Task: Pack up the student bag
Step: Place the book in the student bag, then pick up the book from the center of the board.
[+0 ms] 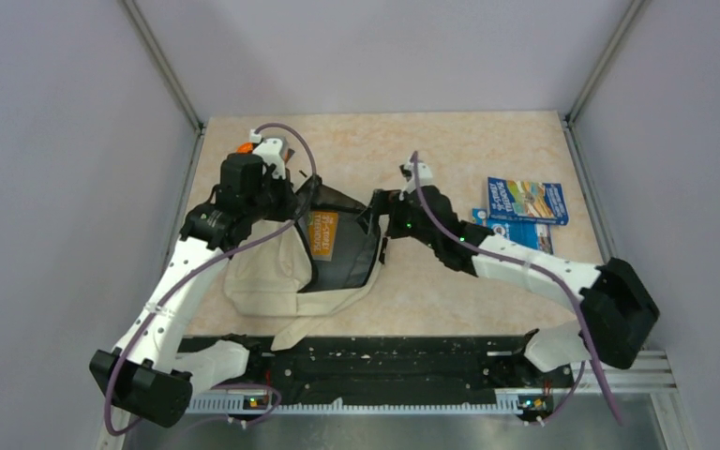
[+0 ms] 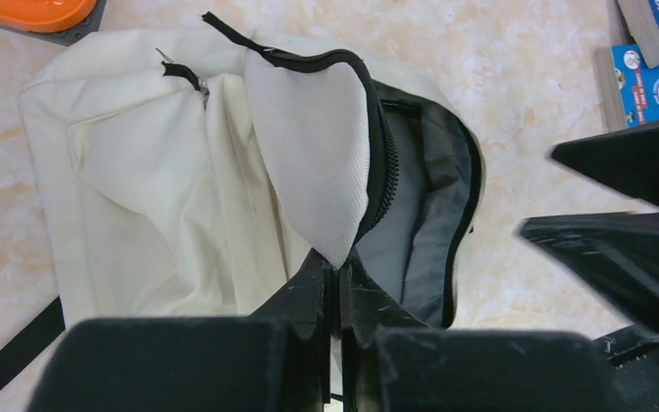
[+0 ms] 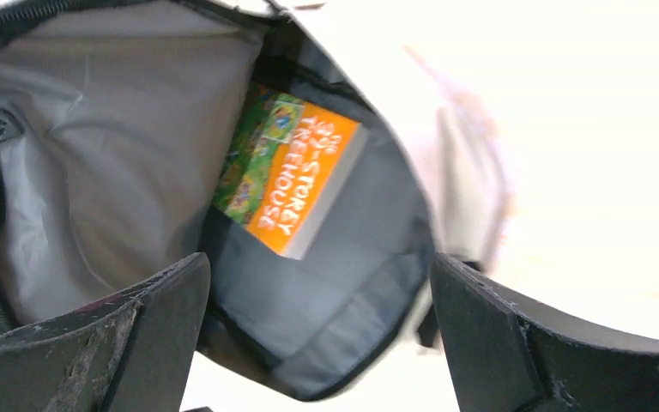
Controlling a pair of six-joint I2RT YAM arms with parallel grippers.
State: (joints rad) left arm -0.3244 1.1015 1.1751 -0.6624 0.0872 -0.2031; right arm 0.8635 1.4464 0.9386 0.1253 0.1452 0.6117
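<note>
The student bag (image 1: 277,272) lies on the table (image 1: 431,150), mouth open, with an orange Treehouse book (image 3: 296,176) inside. The left gripper (image 2: 336,276) is clamped on the bag's flap corner. The right gripper (image 3: 319,296) hovers at the mouth, spread wide and empty. If that thin pinch slips, the flap may drop across the opening, and the wide jaws could snag the zipper. Blue books (image 1: 525,202) lie right of the bag.

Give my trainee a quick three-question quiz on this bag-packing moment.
1. True or false: the right pincer is shut on the orange book.
2. Which pincer pinches the flap of the student bag? A left, B right.
3. Fill in: ___ blue books lie on the table outside the bag.
Key: 1 false, it is open and the book lies inside the bag; 2 A, the left pincer; 3 two.
</note>
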